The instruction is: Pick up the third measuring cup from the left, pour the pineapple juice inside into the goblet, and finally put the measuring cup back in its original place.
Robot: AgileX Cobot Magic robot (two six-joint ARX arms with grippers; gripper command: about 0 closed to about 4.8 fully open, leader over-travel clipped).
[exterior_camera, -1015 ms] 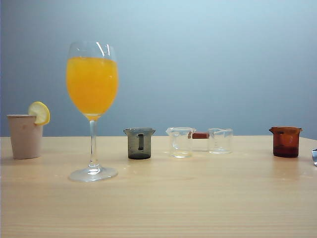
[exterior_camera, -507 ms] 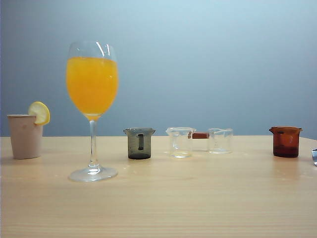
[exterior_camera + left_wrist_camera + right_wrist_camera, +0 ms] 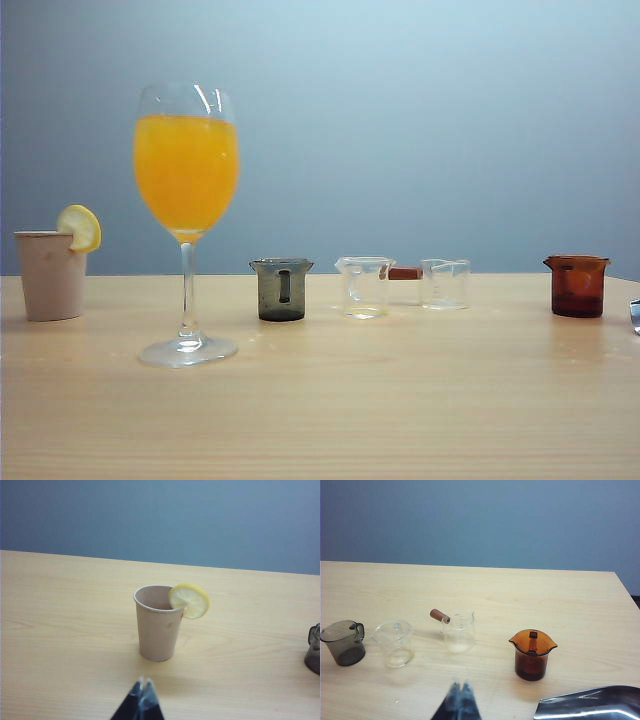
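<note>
Blue-grey wall backs a light wood-grain worktop [image 3: 400, 400] on which the vessels stand in a row. Seen from the right wrist camera, the right pincer [image 3: 459, 692] hangs above the near part of the worktop with its dark fingertips pressed together and nothing between them. The third measuring cup [image 3: 458, 632] stands upright beyond those tips, apart from them, between a plain clear cup [image 3: 394, 642] and an amber-brown cup [image 3: 532, 654]. A smoky grey cup [image 3: 342, 642] ends the row on the far side of the clear one.

From the left wrist camera, the left pincer [image 3: 142, 690] also shows its tips closed and empty, poised just in front of a beige cup [image 3: 158, 622] with a lemon slice [image 3: 189, 600] on its rim. In the exterior view, neither pincer is identifiable. The goblet [image 3: 187, 220] stands on its round foot nearer the camera, well left of the third measuring cup [image 3: 444, 284], and holds a deep orange drink [image 3: 186, 170].

A shiny metal piece at the frame edge of the right wrist view is cut off, and I cannot tell what it is. The third measuring cup is small and clear, with a pour lip, faint graduation marks and a short reddish-brown stub handle [image 3: 440, 616] pointing towards the clear cup. Whether any pineapple juice remains in it is too faint to make out.
</note>
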